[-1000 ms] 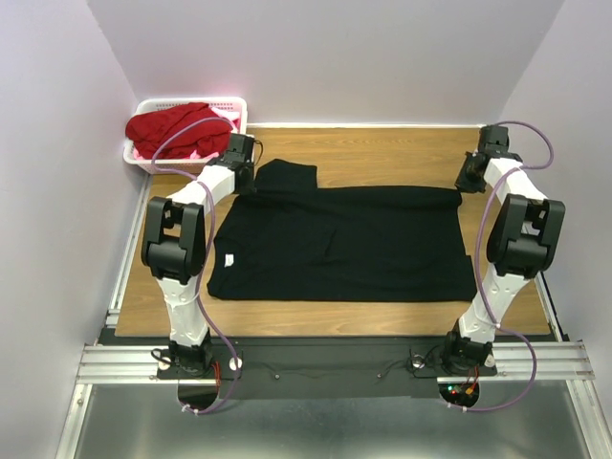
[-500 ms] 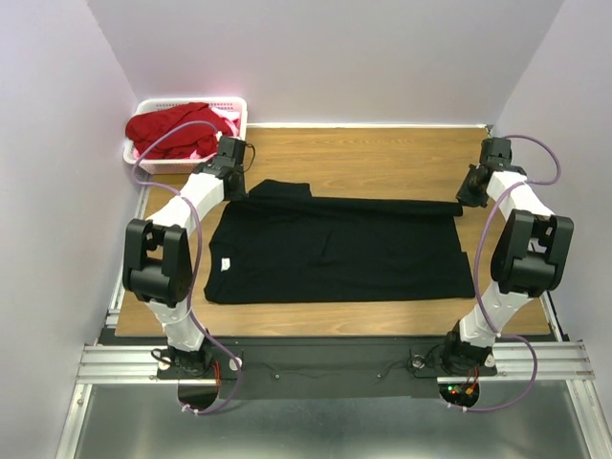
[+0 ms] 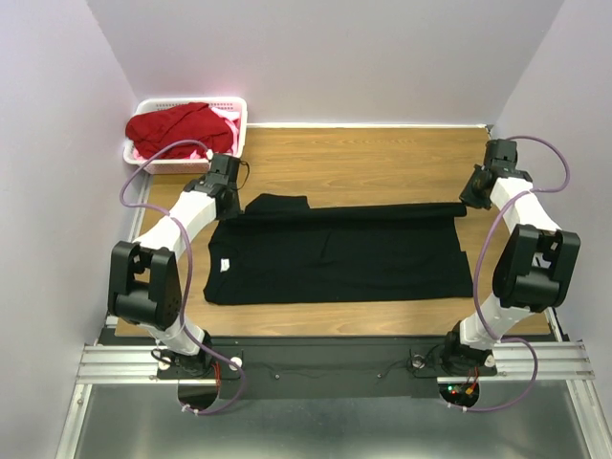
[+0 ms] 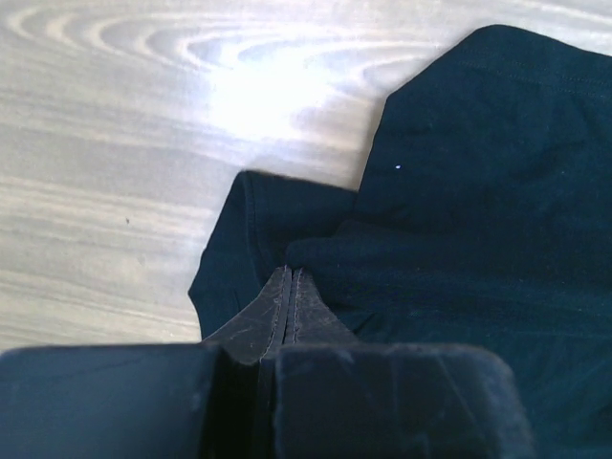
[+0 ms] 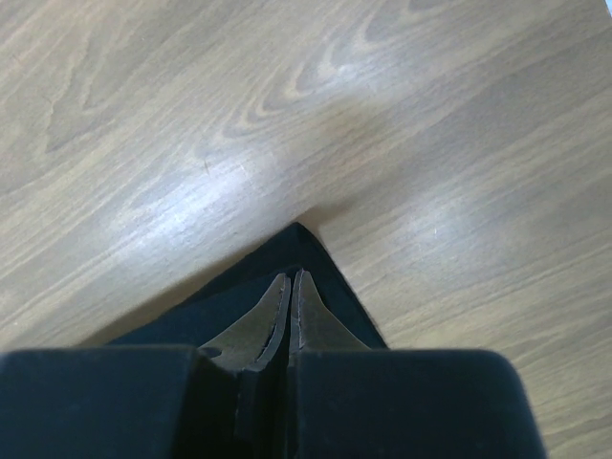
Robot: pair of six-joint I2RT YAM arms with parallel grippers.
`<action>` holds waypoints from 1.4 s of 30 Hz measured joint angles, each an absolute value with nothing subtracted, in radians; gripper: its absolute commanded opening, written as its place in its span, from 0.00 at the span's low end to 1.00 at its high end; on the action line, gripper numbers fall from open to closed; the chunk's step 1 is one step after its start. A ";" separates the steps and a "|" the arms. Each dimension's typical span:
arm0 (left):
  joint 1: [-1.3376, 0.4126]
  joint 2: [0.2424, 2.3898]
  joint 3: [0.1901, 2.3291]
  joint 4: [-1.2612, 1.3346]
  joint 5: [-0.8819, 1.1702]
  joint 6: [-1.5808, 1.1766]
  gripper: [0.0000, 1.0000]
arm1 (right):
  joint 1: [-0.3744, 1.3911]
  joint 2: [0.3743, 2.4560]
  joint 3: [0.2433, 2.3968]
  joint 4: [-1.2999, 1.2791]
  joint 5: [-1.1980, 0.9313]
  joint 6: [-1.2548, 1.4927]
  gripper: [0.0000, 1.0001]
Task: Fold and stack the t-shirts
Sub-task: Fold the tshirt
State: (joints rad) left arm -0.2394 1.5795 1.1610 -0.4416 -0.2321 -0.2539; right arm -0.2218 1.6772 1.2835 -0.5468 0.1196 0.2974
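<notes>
Both my hands are pinched shut on the black shirt (image 3: 344,253): left hand (image 4: 290,287) on its far shoulder, right hand (image 5: 291,287) on its far hem corner. In the last second I've drawn that far edge toward me, so it now lies doubled over the body stretched between my hands. I judge the first fold half made. Bare wooden tabletop (image 3: 363,153) lies beyond both hands. The basket (image 3: 236,107) holding the red shirt (image 3: 177,124) sits beyond my left hand, by pale walls.
</notes>
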 measured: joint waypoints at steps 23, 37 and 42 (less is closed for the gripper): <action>-0.239 1.546 0.982 -0.382 -0.217 -0.324 0.00 | -0.222 1.665 1.143 -0.545 0.160 0.365 0.01; -0.233 1.586 0.924 -0.339 -0.185 -0.349 0.00 | -0.222 1.743 1.113 -0.520 0.162 0.387 0.08; -0.233 1.586 0.924 -0.332 -0.171 -0.356 0.19 | -0.223 1.748 1.113 -0.515 0.162 0.403 0.39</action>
